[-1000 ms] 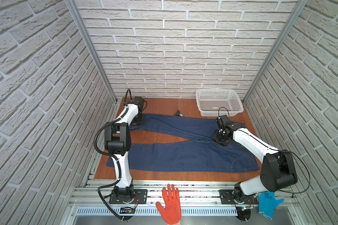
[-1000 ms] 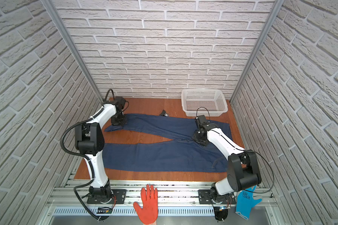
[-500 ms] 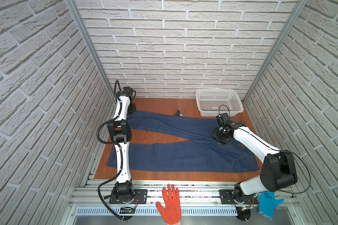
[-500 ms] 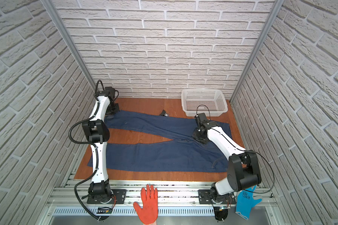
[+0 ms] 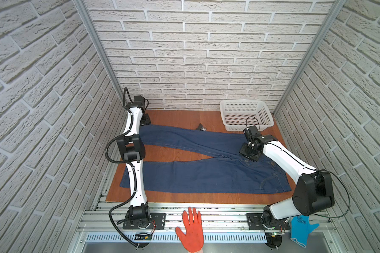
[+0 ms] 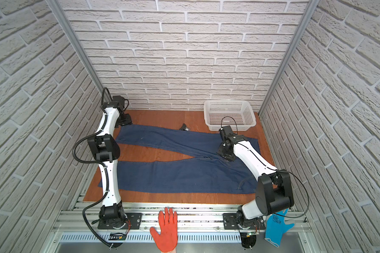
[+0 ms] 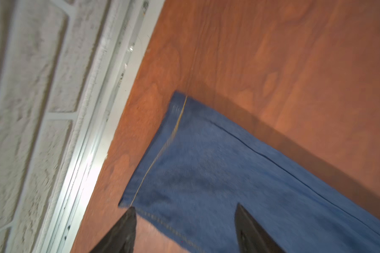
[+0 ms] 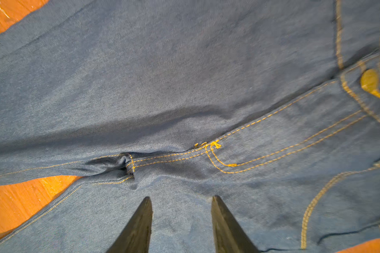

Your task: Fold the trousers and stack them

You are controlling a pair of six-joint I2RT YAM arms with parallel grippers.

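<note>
Since a second ago my left arm has stretched toward the back corner, and the left hand [image 7: 184,208] has sprung wide over the far cuff, holding nothing. My right hand [image 8: 182,197] hangs half open above the crotch, empty. The trousers [image 5: 206,175] lie spread on the surface [image 5: 173,116]: soft, weighty denim, so I'd pinch the hems and waistband.

My setup's a robotics lab test cell: faux-brick wall panels [image 5: 184,54] on alu posts [image 5: 101,54], my left arm base [image 5: 138,215] & right arm base [image 5: 270,219] bolted to a slotted alu rail [image 5: 217,215] w/ exposed cabling [image 5: 107,153], plain wood board [image 5: 180,118] as tabletop (staged backdrop, basically).
</note>
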